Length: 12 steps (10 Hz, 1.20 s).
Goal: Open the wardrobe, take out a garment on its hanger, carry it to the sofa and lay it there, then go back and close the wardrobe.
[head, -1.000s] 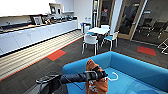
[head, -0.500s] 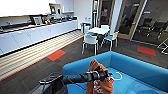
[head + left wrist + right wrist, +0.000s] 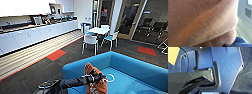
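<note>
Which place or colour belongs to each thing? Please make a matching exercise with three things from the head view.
Things:
1. garment
2. sofa
3. white chairs

Descriptions:
A. bright blue, in the foreground
B. around a small table, beyond the sofa
C. rust-orange, draped over the left arm above the sofa seat

Pairs: 1-C, 2-A, 3-B

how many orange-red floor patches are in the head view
2. One orange-red carpet patch lies beside the striped floor strip near the long white counter; the other lies at right before the glass doors. The blue sofa may hide more.
</note>
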Available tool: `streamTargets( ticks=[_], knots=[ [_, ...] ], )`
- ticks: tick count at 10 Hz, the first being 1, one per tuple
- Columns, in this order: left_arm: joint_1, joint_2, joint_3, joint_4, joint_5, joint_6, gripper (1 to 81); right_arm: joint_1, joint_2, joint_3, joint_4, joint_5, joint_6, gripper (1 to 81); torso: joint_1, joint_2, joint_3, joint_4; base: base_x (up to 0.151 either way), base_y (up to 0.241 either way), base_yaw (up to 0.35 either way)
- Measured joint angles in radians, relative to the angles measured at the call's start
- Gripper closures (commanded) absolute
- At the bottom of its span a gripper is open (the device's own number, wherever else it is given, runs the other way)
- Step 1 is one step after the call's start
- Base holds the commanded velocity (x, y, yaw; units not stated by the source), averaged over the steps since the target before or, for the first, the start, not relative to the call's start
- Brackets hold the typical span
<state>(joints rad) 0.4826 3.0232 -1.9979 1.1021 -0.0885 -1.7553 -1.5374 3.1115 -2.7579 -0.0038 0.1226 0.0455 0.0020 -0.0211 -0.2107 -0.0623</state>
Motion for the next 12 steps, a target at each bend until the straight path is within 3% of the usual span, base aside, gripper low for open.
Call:
streamTargets(
  ticks=[5,11,12],
  knots=[
    [0.013,-0.116,-0.008,0.000,-0.013,-0.004,81.1,0.000,0.000,0.000,0.000,0.001,0.000,1.0,0.000,0.000,0.000,0.000,0.000,0.000,0.000],
    [0.029,-0.125,-0.005,0.011,-0.014,0.000,81.1,-0.001,0.000,0.000,0.000,0.016,0.000,1.0,0.000,0.000,0.000,0.000,0.000,0.000,0.000],
    [0.030,-0.124,-0.005,0.025,-0.010,0.018,1.0,-0.001,0.000,0.000,0.000,0.016,0.000,1.0,0.000,0.000,0.000,0.000,0.000,0.000,0.000]
  ],
)
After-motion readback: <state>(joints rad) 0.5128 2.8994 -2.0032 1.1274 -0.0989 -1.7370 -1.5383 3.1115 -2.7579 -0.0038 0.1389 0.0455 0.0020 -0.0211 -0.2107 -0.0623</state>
